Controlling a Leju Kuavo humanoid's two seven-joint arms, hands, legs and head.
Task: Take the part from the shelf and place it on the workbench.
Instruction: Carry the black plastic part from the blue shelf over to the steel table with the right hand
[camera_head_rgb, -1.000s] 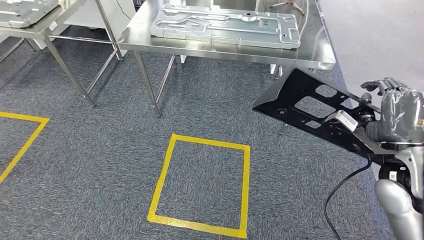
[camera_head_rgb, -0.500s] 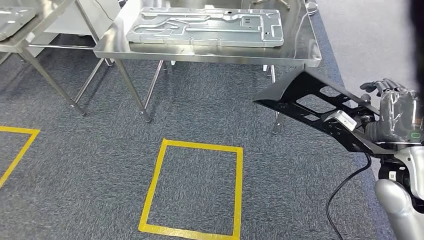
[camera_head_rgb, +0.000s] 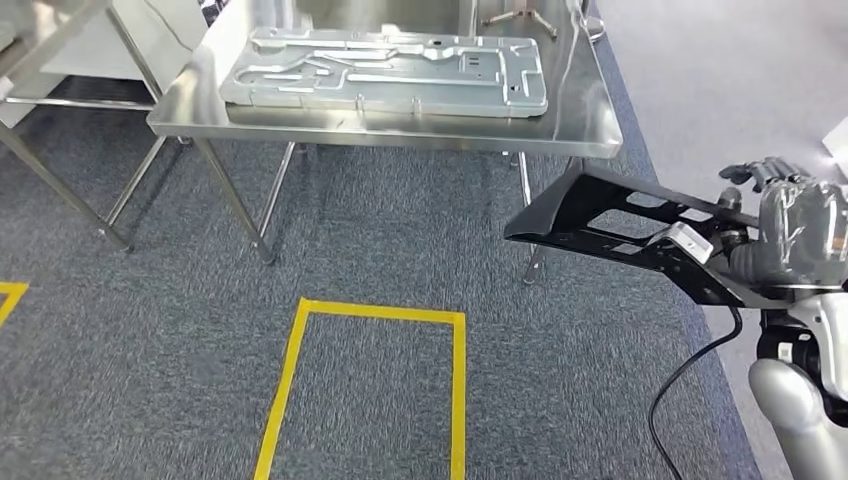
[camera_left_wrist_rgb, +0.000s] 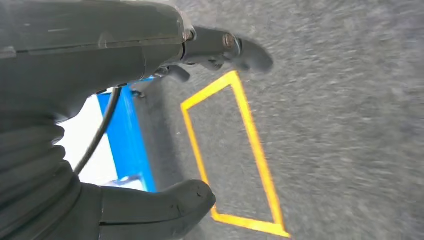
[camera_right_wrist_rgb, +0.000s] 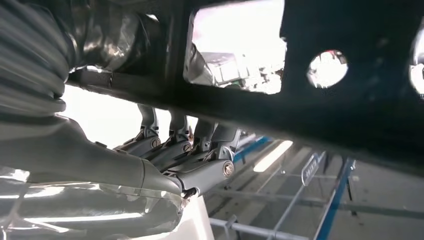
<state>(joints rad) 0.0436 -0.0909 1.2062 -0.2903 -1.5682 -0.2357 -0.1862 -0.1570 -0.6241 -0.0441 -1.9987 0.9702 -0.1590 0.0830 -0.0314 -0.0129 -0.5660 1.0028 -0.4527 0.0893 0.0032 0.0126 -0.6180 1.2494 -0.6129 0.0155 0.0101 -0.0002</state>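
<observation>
R hand (camera_head_rgb: 790, 235) grips black perforated panel (camera_head_rgb: 610, 215) by its near end | panel's long axis points fwd-left at steel workbench (camera_head_rgb: 590, 125), just ahead, higher | L hand (camera_left_wrist_rgb: 125, 60) loose, holds nothing, over floor.

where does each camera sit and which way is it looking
Head view: high on the body, looking forward and down at the carpet, the steel table and the black part held by the right hand.
Left wrist view: behind the left hand, looking down at the yellow tape square.
Right wrist view: behind the right hand, looking up at the part.
Head and right wrist views share the part.
</observation>
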